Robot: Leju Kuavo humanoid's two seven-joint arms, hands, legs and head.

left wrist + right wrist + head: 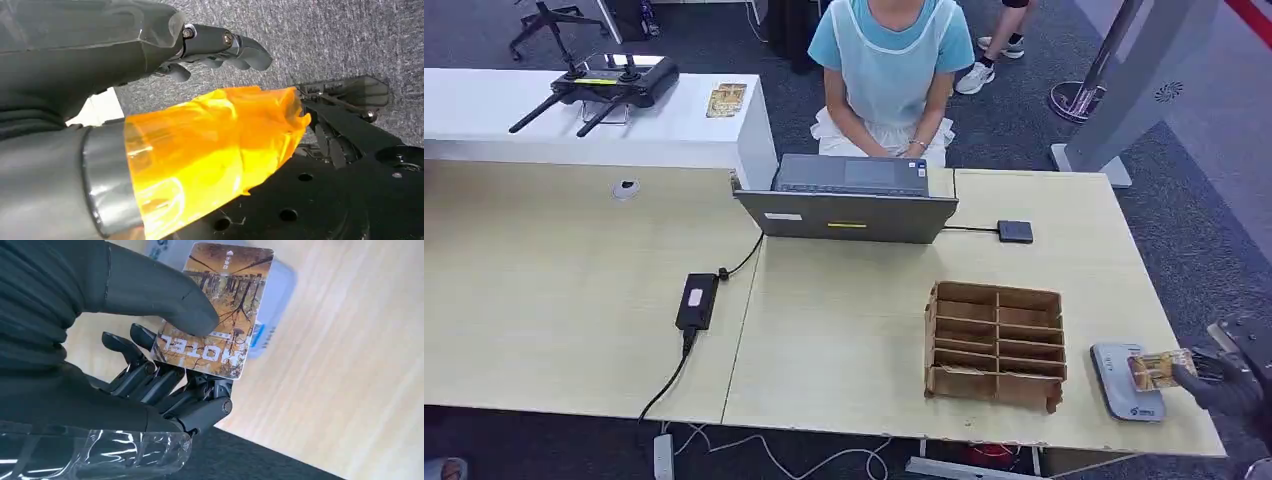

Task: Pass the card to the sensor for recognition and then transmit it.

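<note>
Right hand (1224,385) at table's (844,330) near right corner, thumb (165,300) pressing hotel card (220,310) against fingers (165,385), card firmly held. Card (1159,370) hovering flat over grey card sensor (1121,385), overlapping its right part; contact with sensor unclear. Sensor lying just right of brown compartmented cardboard organizer (996,345). Left hand (215,47) hanging over grey carpet, fingers loosely curled, holding nothing, orange film wrapped round thumb. Open laptop (849,200) at far edge, person (889,70) seated behind. Power adapter (696,300) left of centre.
</note>
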